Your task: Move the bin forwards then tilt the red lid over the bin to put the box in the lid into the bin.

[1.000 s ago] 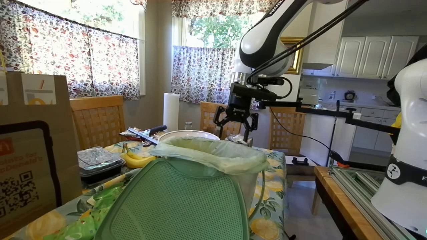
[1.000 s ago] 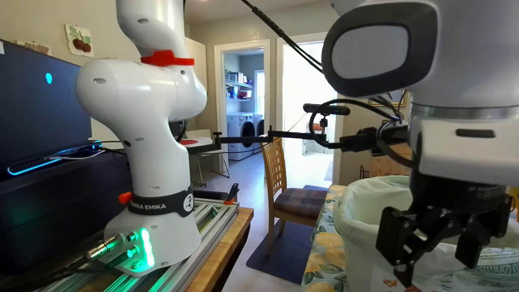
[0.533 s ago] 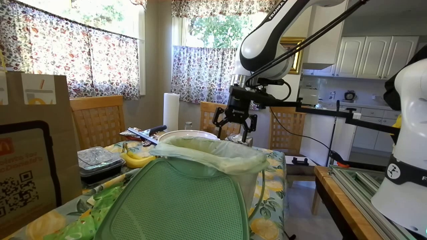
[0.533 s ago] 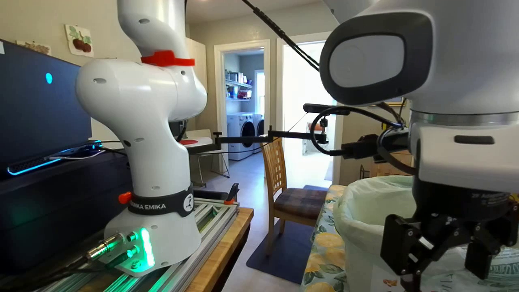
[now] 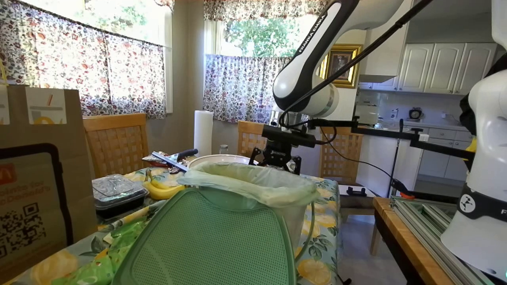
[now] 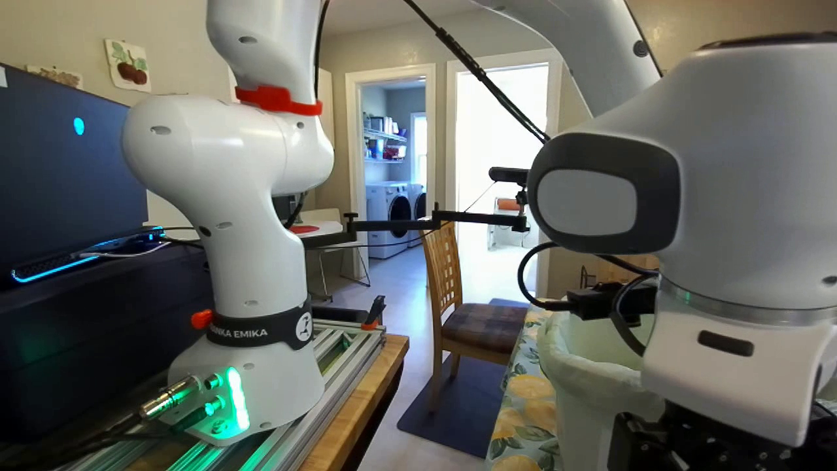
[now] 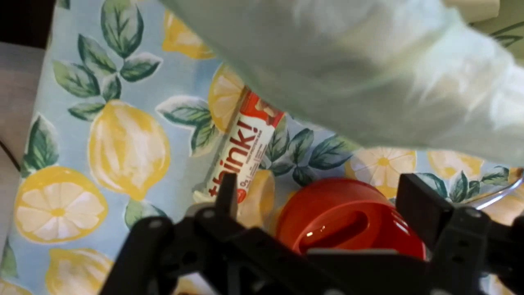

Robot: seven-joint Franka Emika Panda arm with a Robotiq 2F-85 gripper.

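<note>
Gripper (image 7: pixel 323 198) stood spread wide, holding nothing, above the tablecloth (image 7: pixel 180 172). In the wrist view the red lid (image 7: pixel 352 223) lay between and below its fingers, nearer the right one; whether they touched could not be told. A snack bar (image 7: pixel 245 149) lay just left of the lid, and left of the bar the cloth gave open room up to its edge. Far and right, the lined bin (image 7: pixel 368 90) crowded in; in an exterior view the gripper was on its far side.

Bananas (image 5: pixel 163 192): on the lemon-print tablecloth (image 5: pixel 57 263)
Black container (image 5: pixel 122 201): just beside the bananas
Paper towel roll (image 5: pixel 203 132): upright, beyond the bananas
</note>
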